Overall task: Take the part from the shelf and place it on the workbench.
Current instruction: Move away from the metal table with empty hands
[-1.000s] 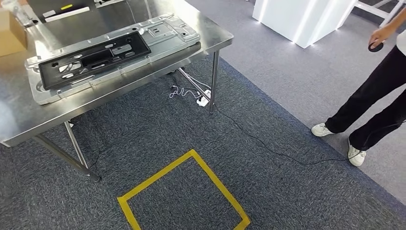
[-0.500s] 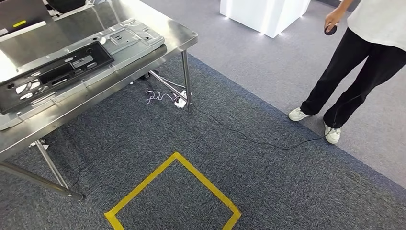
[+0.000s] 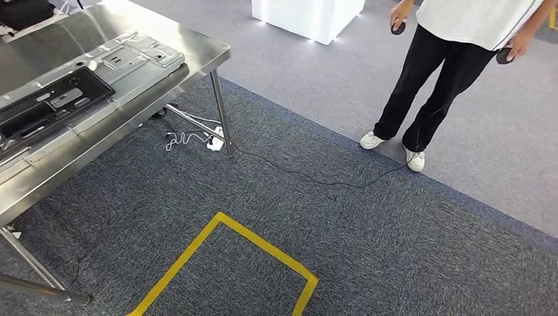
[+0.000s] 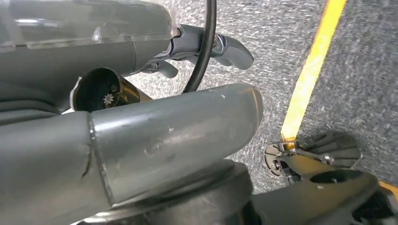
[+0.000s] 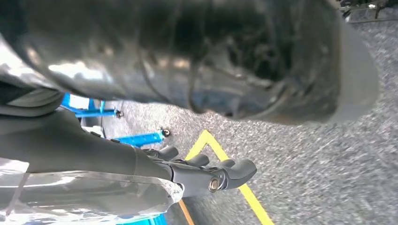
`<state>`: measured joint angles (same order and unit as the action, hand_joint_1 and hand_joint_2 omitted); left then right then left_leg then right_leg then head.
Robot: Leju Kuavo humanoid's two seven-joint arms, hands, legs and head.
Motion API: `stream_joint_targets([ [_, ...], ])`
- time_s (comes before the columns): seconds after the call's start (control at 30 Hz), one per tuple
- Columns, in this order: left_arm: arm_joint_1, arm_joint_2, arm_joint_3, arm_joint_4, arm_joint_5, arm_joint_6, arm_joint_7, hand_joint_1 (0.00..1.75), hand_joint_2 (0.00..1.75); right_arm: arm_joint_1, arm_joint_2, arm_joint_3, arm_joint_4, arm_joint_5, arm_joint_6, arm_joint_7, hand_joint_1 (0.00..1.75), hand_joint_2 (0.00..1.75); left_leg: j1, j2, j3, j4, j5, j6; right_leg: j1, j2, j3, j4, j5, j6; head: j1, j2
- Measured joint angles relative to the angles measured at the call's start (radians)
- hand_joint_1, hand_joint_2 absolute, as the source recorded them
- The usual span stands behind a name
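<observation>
Both hands [image 4: 206,47] [image 5: 211,176] hang empty, fingers loosely apart; workbench [image 3: 197,56] edge left, person [image 3: 454,66] right.

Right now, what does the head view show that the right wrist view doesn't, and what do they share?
Head view alone: the steel table with a metal panel and black tray on it, a person standing on the grey floor, and a black cable. Right wrist view alone: the right hand, holding nothing, its fingers apart, and blue frame parts. Both show the yellow tape square on dark carpet.
</observation>
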<state>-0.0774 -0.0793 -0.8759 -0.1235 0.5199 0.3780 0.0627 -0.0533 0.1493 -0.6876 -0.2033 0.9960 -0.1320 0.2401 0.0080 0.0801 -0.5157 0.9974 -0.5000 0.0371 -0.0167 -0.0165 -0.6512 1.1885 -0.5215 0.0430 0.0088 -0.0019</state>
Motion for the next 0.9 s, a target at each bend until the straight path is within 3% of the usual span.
stream_joint_targets([
  [0.07, -0.002, 0.000, 0.000, -0.001, 0.003, 0.000, -0.001, 0.00, 0.00, -0.003, -0.002, -0.001, 0.000, 0.000, 0.000, -0.003, 0.00, 0.00, -0.005, 0.020, 0.005, 0.002, -0.006, -0.009, 0.007, -0.039, 0.069, -0.123, 0.037, -0.011, 0.000, 0.000],
  [0.1, -0.002, 0.000, 0.000, -0.002, 0.005, 0.001, -0.001, 0.00, 0.00, -0.005, -0.002, -0.002, 0.000, 0.000, -0.001, -0.004, 0.00, 0.00, -0.007, 0.028, 0.007, 0.003, -0.009, -0.015, 0.011, -0.049, 0.084, -0.155, 0.042, -0.017, 0.000, 0.000],
  [0.17, -0.006, 0.000, 0.000, -0.002, 0.008, 0.002, -0.004, 0.00, 0.00, -0.005, -0.003, -0.004, 0.000, 0.000, -0.002, -0.007, 0.00, 0.00, -0.009, 0.047, 0.013, 0.003, -0.012, -0.025, 0.015, -0.035, 0.083, -0.165, 0.042, -0.031, -0.001, 0.000],
  [0.2, -0.008, 0.000, 0.000, -0.003, 0.009, 0.003, -0.005, 0.00, 0.00, -0.004, -0.003, -0.005, 0.000, 0.000, -0.003, -0.008, 0.00, 0.00, -0.007, 0.044, 0.014, 0.006, -0.017, -0.030, 0.014, -0.025, 0.083, -0.167, 0.043, -0.037, -0.001, 0.000],
  [0.27, -0.011, 0.000, 0.000, -0.005, 0.011, 0.005, -0.007, 0.00, 0.00, -0.005, -0.003, -0.007, 0.000, 0.000, -0.004, -0.009, 0.00, 0.00, -0.003, -0.002, -0.001, 0.050, -0.052, -0.040, 0.009, -0.006, 0.085, -0.174, 0.049, -0.050, -0.001, 0.000],
  [0.33, -0.009, 0.000, 0.000, -0.005, 0.012, 0.006, -0.008, 0.00, 0.00, -0.008, -0.003, -0.007, 0.001, 0.000, -0.005, -0.010, 0.00, 0.00, 0.001, -0.057, -0.055, 0.172, -0.120, -0.045, 0.007, 0.016, 0.084, -0.175, 0.052, -0.058, -0.001, 0.000],
  [0.4, -0.004, 0.000, 0.000, -0.005, 0.012, 0.006, -0.009, 0.00, 0.00, -0.009, -0.004, -0.008, 0.000, 0.000, -0.006, -0.010, 0.00, 0.00, 0.002, -0.071, -0.111, 0.285, -0.156, -0.047, 0.008, 0.044, 0.082, -0.173, 0.053, -0.061, -0.001, 0.000],
  [0.43, -0.002, 0.000, 0.000, -0.005, 0.012, 0.006, -0.009, 0.00, 0.00, -0.008, -0.004, -0.008, 0.000, 0.000, -0.006, -0.010, 0.00, 0.00, 0.002, -0.072, -0.118, 0.293, -0.143, -0.047, 0.008, 0.059, 0.082, -0.171, 0.053, -0.061, -0.001, 0.000],
  [0.47, -0.002, 0.000, 0.000, -0.005, 0.013, 0.006, -0.009, 0.00, 0.00, -0.008, -0.004, -0.008, 0.000, 0.000, -0.006, -0.010, 0.00, 0.00, 0.003, -0.075, -0.109, 0.263, -0.112, -0.046, 0.008, 0.074, 0.082, -0.168, 0.052, -0.060, -0.001, 0.000],
  [0.53, -0.002, 0.000, 0.000, -0.005, 0.013, 0.006, -0.009, 0.00, 0.00, -0.008, -0.004, -0.009, 0.001, 0.000, -0.006, -0.010, 0.00, 0.00, 0.005, -0.105, -0.058, 0.134, -0.035, -0.041, 0.007, 0.101, 0.082, -0.162, 0.050, -0.057, -0.001, 0.000],
  [0.57, -0.002, 0.000, 0.000, -0.005, 0.013, 0.006, -0.009, 0.00, 0.00, -0.009, -0.004, -0.010, 0.001, 0.000, -0.006, -0.010, 0.00, 0.00, 0.006, -0.126, -0.037, 0.077, -0.013, -0.038, 0.007, 0.114, 0.079, -0.158, 0.049, -0.052, -0.001, 0.000],
  [0.63, -0.003, 0.001, 0.000, -0.005, 0.013, 0.006, -0.009, 0.00, 0.00, -0.009, -0.004, -0.011, 0.001, 0.000, -0.006, -0.010, 0.00, 0.00, 0.004, -0.152, -0.020, 0.029, -0.005, -0.032, 0.004, 0.135, 0.070, -0.154, 0.051, -0.039, -0.001, 0.000],
  [0.7, -0.005, 0.001, 0.000, -0.005, 0.013, 0.007, -0.009, 0.00, 0.00, -0.006, -0.004, -0.013, 0.002, 0.000, -0.006, -0.010, 0.00, 0.00, 0.001, -0.134, -0.018, 0.020, 0.001, -0.022, -0.001, 0.149, 0.062, -0.155, 0.056, -0.025, -0.001, 0.000],
  [0.77, -0.006, 0.000, 0.000, -0.006, 0.013, 0.008, -0.009, 0.00, 0.00, -0.004, -0.004, -0.015, 0.002, 0.000, -0.007, -0.010, 0.00, 0.00, 0.003, -0.110, -0.014, 0.008, 0.010, -0.007, 0.001, 0.111, 0.046, -0.124, 0.034, -0.016, -0.001, 0.000],
  [0.83, -0.005, 0.000, 0.000, -0.006, 0.013, 0.008, -0.008, 0.00, 0.00, -0.006, -0.005, -0.015, 0.002, 0.000, -0.009, -0.010, 0.00, 0.00, 0.001, -0.083, -0.014, 0.002, 0.014, 0.003, 0.003, 0.051, -0.003, -0.021, -0.025, -0.010, 0.000, 0.000],
  [0.9, -0.002, 0.000, 0.000, -0.006, 0.013, 0.009, -0.007, 0.00, 0.00, -0.009, -0.004, -0.015, 0.003, 0.000, -0.010, -0.011, 0.00, 0.00, -0.002, -0.053, -0.015, 0.002, 0.013, 0.005, 0.001, 0.027, -0.057, 0.093, -0.073, -0.005, -0.001, 0.000],
])
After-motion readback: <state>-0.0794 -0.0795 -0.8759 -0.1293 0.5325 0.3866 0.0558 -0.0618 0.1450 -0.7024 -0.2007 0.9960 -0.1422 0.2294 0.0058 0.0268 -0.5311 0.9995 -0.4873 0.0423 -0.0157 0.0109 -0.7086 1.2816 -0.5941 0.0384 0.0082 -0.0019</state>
